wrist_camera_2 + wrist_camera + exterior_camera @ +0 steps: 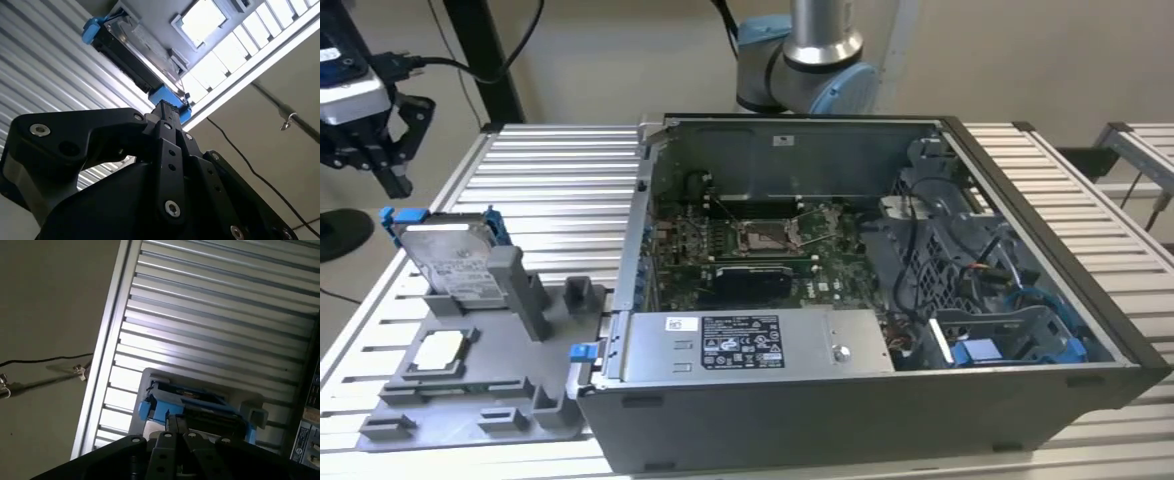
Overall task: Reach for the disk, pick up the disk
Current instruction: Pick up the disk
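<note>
The disk [447,262] is a silver hard drive with a white label and blue side rails. It leans tilted in a grey holder [520,290] on the exterior view's left side of the table. My black gripper [394,183] hangs above and a little to the left of the disk's top blue rail, apart from it. Its fingers are shut with nothing between them. In the second wrist view the disk [135,50] lies beyond the gripper [167,107]. In the first wrist view the disk [200,405] sits just past the gripper [177,434].
An open computer case [854,300] takes up the middle and right of the slatted metal table [560,160]. A small square silver chip [438,350] rests on the grey holder plate in front of the disk. The table's edge [100,365] and the floor are close by.
</note>
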Controlling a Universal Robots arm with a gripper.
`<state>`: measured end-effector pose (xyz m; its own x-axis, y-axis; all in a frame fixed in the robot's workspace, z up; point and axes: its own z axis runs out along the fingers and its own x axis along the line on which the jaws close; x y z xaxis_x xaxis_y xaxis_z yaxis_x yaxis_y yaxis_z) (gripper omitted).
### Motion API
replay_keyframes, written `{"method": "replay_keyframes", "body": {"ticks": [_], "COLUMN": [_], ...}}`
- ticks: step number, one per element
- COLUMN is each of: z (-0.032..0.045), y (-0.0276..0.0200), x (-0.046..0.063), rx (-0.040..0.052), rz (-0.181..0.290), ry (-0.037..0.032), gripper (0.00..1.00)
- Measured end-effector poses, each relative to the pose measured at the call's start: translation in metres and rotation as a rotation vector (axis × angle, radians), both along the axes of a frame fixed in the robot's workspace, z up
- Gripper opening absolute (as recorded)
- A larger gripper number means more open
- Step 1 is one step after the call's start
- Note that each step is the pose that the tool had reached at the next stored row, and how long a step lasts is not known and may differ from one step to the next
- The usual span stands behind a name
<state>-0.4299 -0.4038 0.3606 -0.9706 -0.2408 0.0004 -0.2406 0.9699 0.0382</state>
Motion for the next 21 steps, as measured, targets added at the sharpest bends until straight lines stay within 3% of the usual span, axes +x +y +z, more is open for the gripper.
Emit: {"method": "replay_keyframes", "body": {"ticks": [21], "z": [0.0], "y": [0.0], "x": [0.0], "rx": [0.0], "rz": [0.383], "ry": [0.0001], "gripper": [0.0]}}
